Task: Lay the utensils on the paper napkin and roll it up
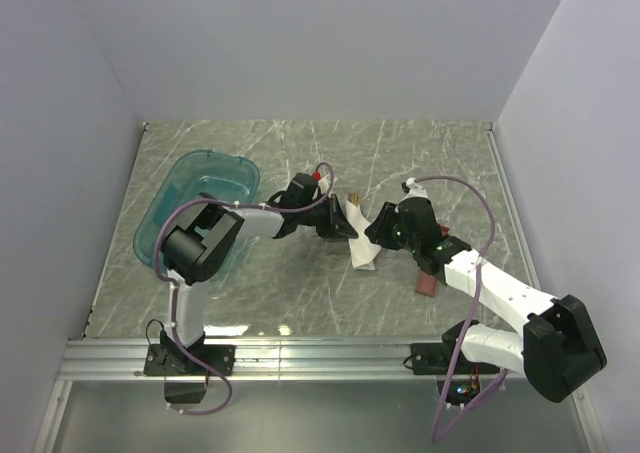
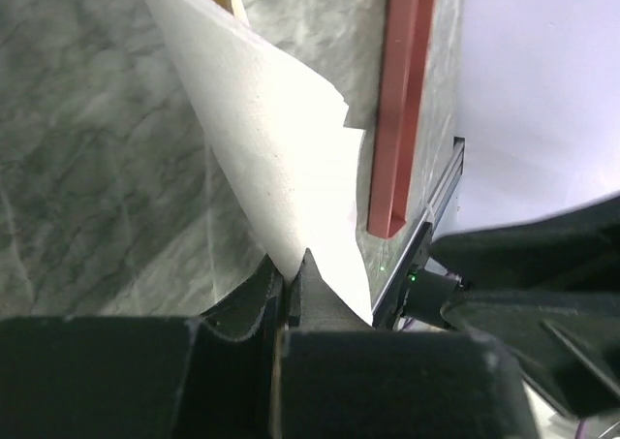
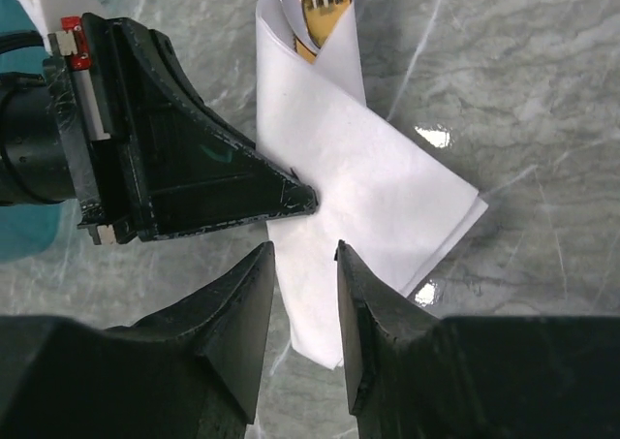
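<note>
At mid-worktop [image 1: 300,293] the paper napkin [image 3: 378,177] lies half-wrapped, its long axis running away from the arms. The left pincer [image 2: 289,269] pinches its left edge. The right pincer [image 3: 305,255], spread, hovers over its near end. The utensils [image 3: 320,13] peek out at the far end.

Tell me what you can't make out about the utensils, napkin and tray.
- Utensils: right wrist view, only golden fork tines and a silvery rounded end show; the paper napkin hides the rest and their count.
- Tray: top view, mostly under the right arm.
- Paper napkin's pinched edge: left wrist view, inside the left hand.
</note>
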Controlling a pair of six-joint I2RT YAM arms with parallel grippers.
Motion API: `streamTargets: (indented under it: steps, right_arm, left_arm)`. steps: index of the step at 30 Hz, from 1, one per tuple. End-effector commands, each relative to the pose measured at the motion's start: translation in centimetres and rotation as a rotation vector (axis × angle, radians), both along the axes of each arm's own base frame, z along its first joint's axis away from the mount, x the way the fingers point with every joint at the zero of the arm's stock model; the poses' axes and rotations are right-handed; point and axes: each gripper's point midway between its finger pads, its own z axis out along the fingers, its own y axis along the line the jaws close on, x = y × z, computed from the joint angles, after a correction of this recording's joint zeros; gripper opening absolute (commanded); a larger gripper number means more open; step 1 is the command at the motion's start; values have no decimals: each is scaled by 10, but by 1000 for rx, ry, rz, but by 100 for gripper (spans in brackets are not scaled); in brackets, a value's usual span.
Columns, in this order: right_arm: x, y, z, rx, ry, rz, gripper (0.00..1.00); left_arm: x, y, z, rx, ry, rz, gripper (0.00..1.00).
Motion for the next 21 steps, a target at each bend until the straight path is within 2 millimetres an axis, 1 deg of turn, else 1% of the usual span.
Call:
streamTargets:
  steps: [1, 2, 3, 4, 5, 7, 8, 9, 11, 13, 14, 15, 16, 19, 20, 21]
  right_arm:
    - [6, 7, 23, 46, -82, 83, 41]
    - [8, 9, 29, 61, -108, 101, 41]
    - [8, 10, 33, 68, -115, 118, 41]
    - [8, 10, 34, 72, -116, 128, 41]
    - [8, 11, 37, 77, -121, 141, 41]
    - [10, 15, 48, 99, -153, 167, 41]
    - [6, 20, 49, 116, -153, 208, 42]
    - [6, 20, 52, 122, -161, 223, 43]
    - [2, 24, 56, 135, -163, 274, 44]
    - [1, 24, 59, 148, -172, 289, 45]
    - [0, 23, 60, 151, -170, 291, 45]
    - [-2, 25, 61, 163, -163, 311, 46]
    - [-4, 25, 61, 165, -162, 324, 46]
    - [-8, 27, 64, 172, -170, 350, 47]
    - [-7, 26, 68, 167, -184, 354, 47]
    - [-7, 25, 72, 158, -194, 350, 47]
  left_arm:
    - [4, -5, 37, -73, -155, -32, 0]
    - [4, -5, 36, -72, -158, -37, 0]
    - [3, -5, 37, -75, -162, -42, 0]
    - [1, -3, 33, -72, -157, -42, 0]
    - [0, -3, 37, -85, -173, -46, 0]
    - [-4, 0, 38, -96, -185, -50, 0]
    - [-4, -1, 47, -121, -219, -55, 0]
    - [-7, 1, 47, -124, -223, -59, 0]
    - [-8, 2, 59, -130, -261, -67, 0]
    - [-6, 6, 64, -114, -289, -54, 1]
    - [-5, 7, 74, -117, -327, -55, 0]
    - [-6, 10, 75, -102, -328, -52, 0]
    - [-4, 12, 85, -100, -366, -45, 0]
    - [-5, 16, 95, -91, -396, -38, 0]
    - [-6, 18, 105, -100, -421, -37, 0]
    - [-7, 18, 108, -102, -431, -35, 0]
